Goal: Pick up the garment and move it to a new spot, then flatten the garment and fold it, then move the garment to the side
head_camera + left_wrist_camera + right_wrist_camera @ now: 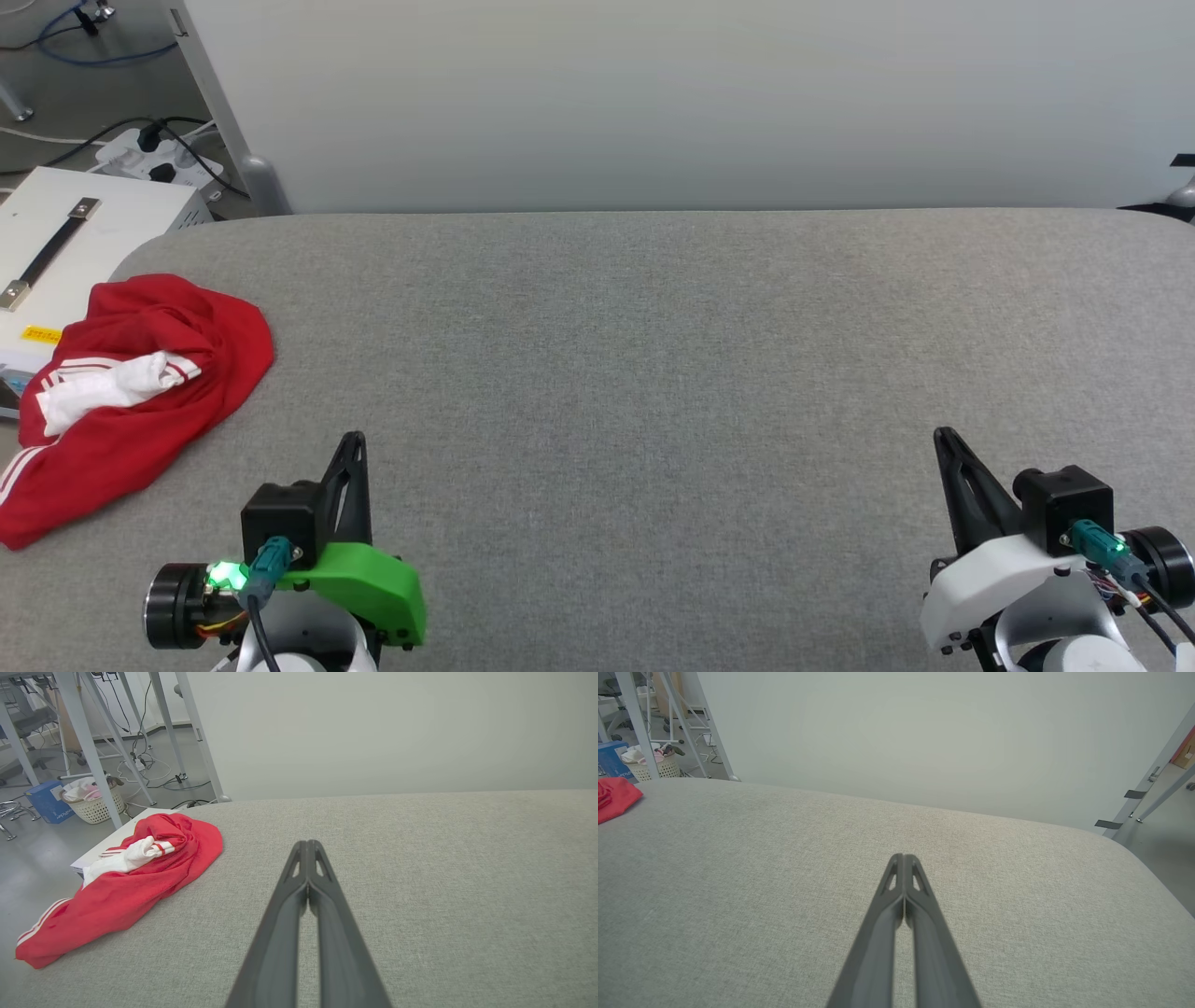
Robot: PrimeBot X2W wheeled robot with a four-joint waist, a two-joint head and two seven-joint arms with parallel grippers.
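Note:
The garment [140,392] is a red shirt with a white sleeve and striped trim, lying crumpled at the far left edge of the grey table [653,373], partly hanging over the side. In the left wrist view the garment [126,886] lies left of my fingers. A red corner of the garment [614,795] shows at the left edge of the right wrist view. My left gripper [353,441] is shut and empty, to the right of the garment and nearer to me. My right gripper [943,436] is shut and empty at the lower right, far from it.
A white box [84,233] with a dark handle stands beside the table's left end, partly under the garment. A power strip and cables [159,159] lie on the floor behind it. A pale wall panel [691,103] runs along the far edge. A laundry basket [93,805] sits on the floor.

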